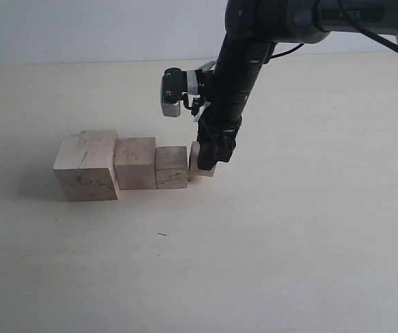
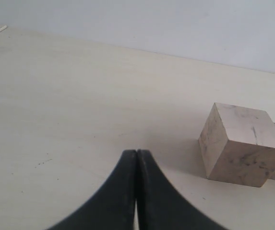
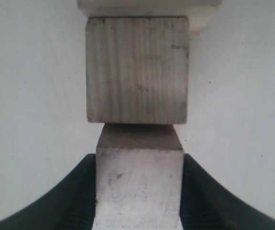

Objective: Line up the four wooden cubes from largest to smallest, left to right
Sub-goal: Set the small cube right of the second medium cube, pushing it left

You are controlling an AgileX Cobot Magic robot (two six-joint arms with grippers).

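Note:
Three of the four pale wooden cubes stand in a row on the table. The largest cube (image 1: 86,165) (image 2: 242,143), with dark smudges, is leftmost. To its right come the second cube (image 1: 135,162) and the third cube (image 1: 171,166) (image 3: 137,69). The smallest cube (image 1: 200,164) (image 3: 139,184) is held just above the table at the right end, close against the third. My right gripper (image 1: 211,158) (image 3: 139,189) is shut on the smallest cube, one finger on each side. My left gripper (image 2: 137,155) is shut and empty, hovering over bare table to the left of the largest cube; it is out of the exterior view.
The pale tabletop (image 1: 310,229) extends widely in front and to the right of the row. A light wall (image 1: 80,28) runs behind. The right arm (image 1: 244,62) reaches down from the upper right, with its wrist camera (image 1: 174,91) beside it.

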